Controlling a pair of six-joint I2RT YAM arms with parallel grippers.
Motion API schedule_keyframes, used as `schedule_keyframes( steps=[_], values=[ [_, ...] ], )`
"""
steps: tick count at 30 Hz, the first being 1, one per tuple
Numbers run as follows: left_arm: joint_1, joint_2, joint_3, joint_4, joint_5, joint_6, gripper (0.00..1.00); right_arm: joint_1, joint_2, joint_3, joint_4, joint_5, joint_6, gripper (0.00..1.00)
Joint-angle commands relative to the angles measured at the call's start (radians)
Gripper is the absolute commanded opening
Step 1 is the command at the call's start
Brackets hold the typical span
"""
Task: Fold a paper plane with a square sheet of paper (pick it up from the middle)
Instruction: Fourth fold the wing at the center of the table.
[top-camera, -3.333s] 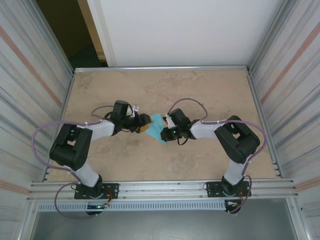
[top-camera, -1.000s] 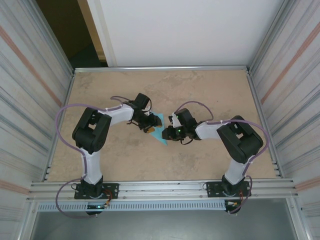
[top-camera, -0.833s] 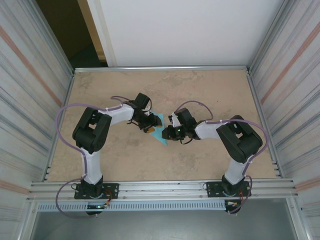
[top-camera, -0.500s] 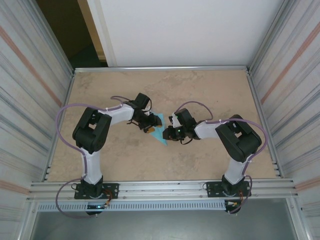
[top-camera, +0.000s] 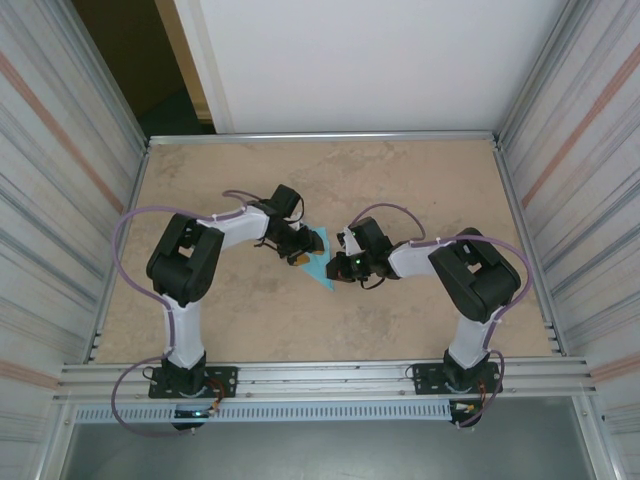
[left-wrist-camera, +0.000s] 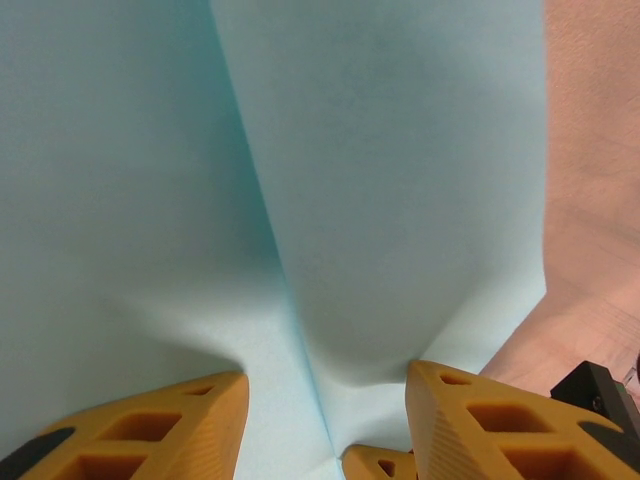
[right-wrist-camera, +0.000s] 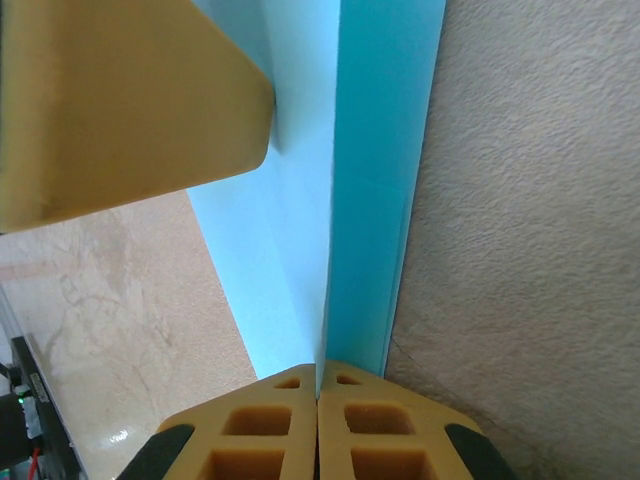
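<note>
Top external, item by item, as I read it from my station.

1. Square sheet of paper (top-camera: 318, 259): light blue, already folded to a narrow pointed shape. It lies on the table (top-camera: 420, 180) at mid-table, between the two wrists.

2. Left jaws: apart. On the left wrist view the two yellow fingers (left-wrist-camera: 150, 430) stand either side of a crease in the sheet (left-wrist-camera: 300, 180), and the paper puckers between them. I judge they are bearing down to pin the sheet flat while the other arm works.

3. Right jaws: together. On the right wrist view the fingertips (right-wrist-camera: 270, 425) meet at the foot of the fold line, and the sheet (right-wrist-camera: 365, 200) runs straight into the seam. I take this as a pinch on the raised crease, to sharpen it or to lift a flap. A second yellow finger (right-wrist-camera: 120, 100) rests on the far part of the paper, most likely the left arm's.

4. Change from the earliest frame: the left arm has swung its elbow forward and now reaches the sheet from the upper left, not from the side. The right arm has barely shifted, and its jaws have stayed all but shut. The sheet sits in the same spot.
</note>
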Motion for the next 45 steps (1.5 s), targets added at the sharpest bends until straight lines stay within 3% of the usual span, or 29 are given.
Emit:
schedule_keyframes(
  steps=[1,8,14,22,31,45],
  values=[
    [-0.004,0.048,-0.015,-0.122,-0.074,0.041,0.48,-0.012,0.031,-0.029,-0.004,-0.035,0.024,0.06],
    [0.046,-0.094,0.042,0.039,0.072,0.037,0.49,-0.037,0.045,-0.043,0.047,-0.118,0.058,0.03],
    [0.076,-0.199,-0.094,0.271,0.166,0.032,0.43,-0.052,0.044,-0.036,0.045,-0.17,0.077,0.03],
    [0.077,-0.203,-0.256,0.504,0.253,-0.013,0.26,-0.074,0.051,-0.021,0.037,-0.216,0.093,0.03],
    [0.08,-0.179,-0.364,0.716,0.296,-0.059,0.21,-0.099,0.086,-0.015,0.066,-0.288,0.122,0.03],
    [0.067,-0.094,-0.355,0.762,0.343,-0.059,0.18,-0.113,0.119,-0.004,0.072,-0.332,0.136,0.04]
  ],
)
